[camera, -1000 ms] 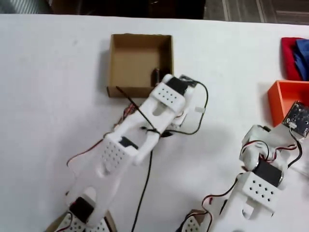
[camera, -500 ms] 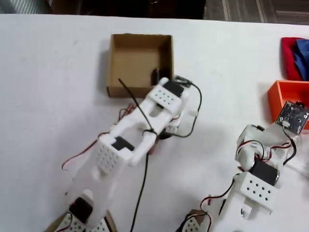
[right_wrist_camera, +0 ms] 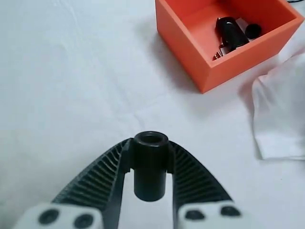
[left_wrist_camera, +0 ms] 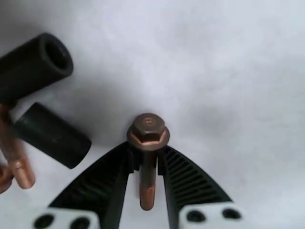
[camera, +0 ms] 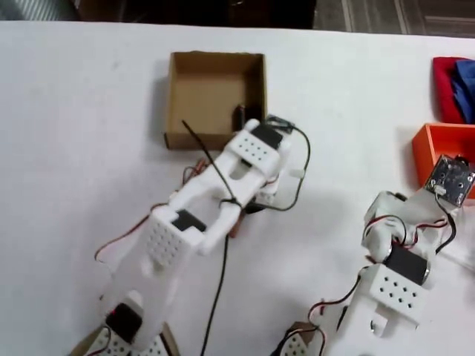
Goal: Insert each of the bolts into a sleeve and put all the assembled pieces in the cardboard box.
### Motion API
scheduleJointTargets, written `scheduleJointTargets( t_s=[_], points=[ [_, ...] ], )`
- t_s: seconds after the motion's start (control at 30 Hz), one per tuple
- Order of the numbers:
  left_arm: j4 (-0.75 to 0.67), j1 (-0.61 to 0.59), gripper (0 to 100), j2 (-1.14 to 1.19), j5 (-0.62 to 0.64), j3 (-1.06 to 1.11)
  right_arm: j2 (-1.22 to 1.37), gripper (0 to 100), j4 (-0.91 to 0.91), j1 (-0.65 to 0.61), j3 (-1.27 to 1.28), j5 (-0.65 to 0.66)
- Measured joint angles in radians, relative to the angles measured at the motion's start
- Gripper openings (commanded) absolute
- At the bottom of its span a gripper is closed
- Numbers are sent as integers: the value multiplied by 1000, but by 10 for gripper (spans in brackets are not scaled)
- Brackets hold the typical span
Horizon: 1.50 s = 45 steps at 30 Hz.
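Brown cardboard box (camera: 211, 55) sits far-centre on white table (camera: 74, 111), with one dark piece (camera: 240, 116) inside against its right wall. Left gripper (left_wrist_camera: 148, 155), near the box's front right corner, grips copper hex-head bolt (left_wrist_camera: 148, 130), with two black cylindrical sleeves (left_wrist_camera: 35, 64) (left_wrist_camera: 52, 135) on the table just beside. Orange plastic bin (camera: 427, 159) lies far right, right gripper (right_wrist_camera: 150, 148) near it, clamping another black sleeve (right_wrist_camera: 150, 171).

White table (camera: 74, 148) all round. Orange bin (camera: 420, 159) sits at the right edge, red-and-blue cloth (camera: 445, 89) just behind it, and a white cloth (right_wrist_camera: 281, 114) lies beside the bin.
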Motion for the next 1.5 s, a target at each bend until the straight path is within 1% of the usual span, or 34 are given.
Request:
scheduleJointTargets(
  t_s=[0.3, 0.37, 0.47, 0.53, 0.77, 1.13, 1.2, 1.3, 1.33, 1.5],
  points=[
    [0, 0, 84, 0, 0, 2, 0, 22, 0, 0, 0, 0],
    [23, 0, 87, 2, 0, -25, 0, 22, 0, 0, 0, 0],
    [52, 5, 125, 5, 0, -107, 0, 22, 0, 0, 0, 0],
    [66, 6, 133, 2, -2, -155, 0, 22, 0, 0, 0, 0],
    [77, -25, 128, 5, -2, -172, 0, 22, 0, 0, 0, 0],
    [64, -17, 127, 115, -2, -203, 0, 22, 0, 0, 0, 0],
    [57, -17, 109, 117, 0, -203, 0, 22, 0, 0, 0, 0],
    [48, -14, 14, 117, 0, -203, 0, 22, 0, 0, 0, 0],
    [44, -9, 33, 118, 0, -203, 0, 22, 0, 0, 0, 0],
    [40, -6, 26, 118, 5, -203, 0, 22, 0, 0, 0, 0]
  ],
)
